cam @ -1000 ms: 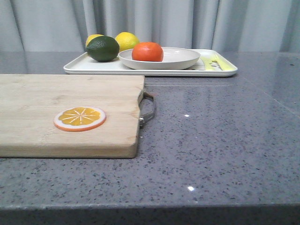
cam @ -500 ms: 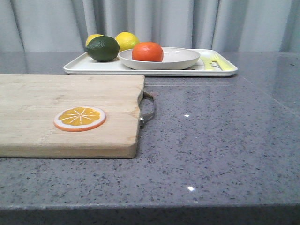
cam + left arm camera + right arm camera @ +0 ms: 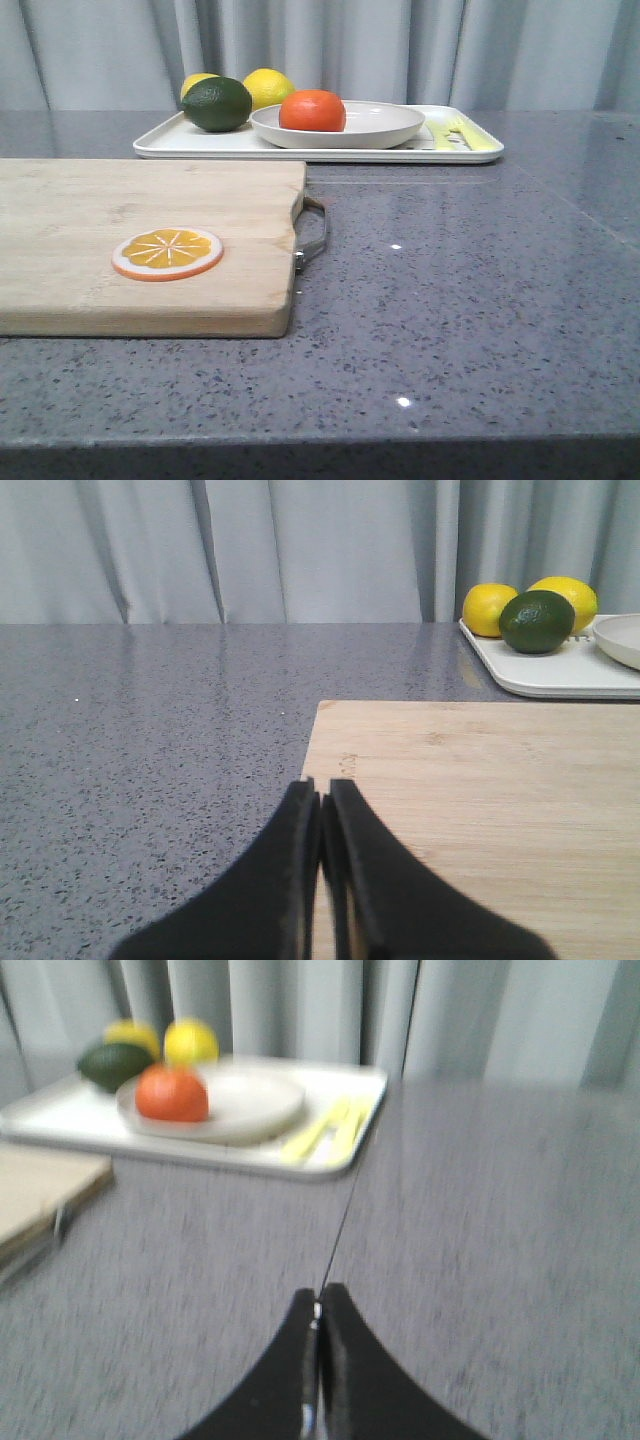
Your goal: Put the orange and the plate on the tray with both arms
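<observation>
The orange (image 3: pixel 313 111) sits in the off-white plate (image 3: pixel 385 128), and the plate rests on the white tray (image 3: pixel 170 146) at the back of the table. They also show in the right wrist view: orange (image 3: pixel 172 1094), plate (image 3: pixel 255 1105), tray (image 3: pixel 350 1090). My left gripper (image 3: pixel 321 792) is shut and empty, low over the near corner of the wooden cutting board (image 3: pixel 480 800). My right gripper (image 3: pixel 320 1298) is shut and empty over bare grey table, well short of the tray. Neither gripper shows in the front view.
Two yellow lemons (image 3: pixel 265 86) and a dark green avocado (image 3: pixel 217 104) sit at the tray's left end. A flat orange slice (image 3: pixel 167 253) lies on the cutting board (image 3: pixel 150 210), which has a metal handle (image 3: pixel 315 232). Grey curtains hang behind the table.
The scene has shifted very slightly left in the front view. The orange, plate and tray keep their places.
</observation>
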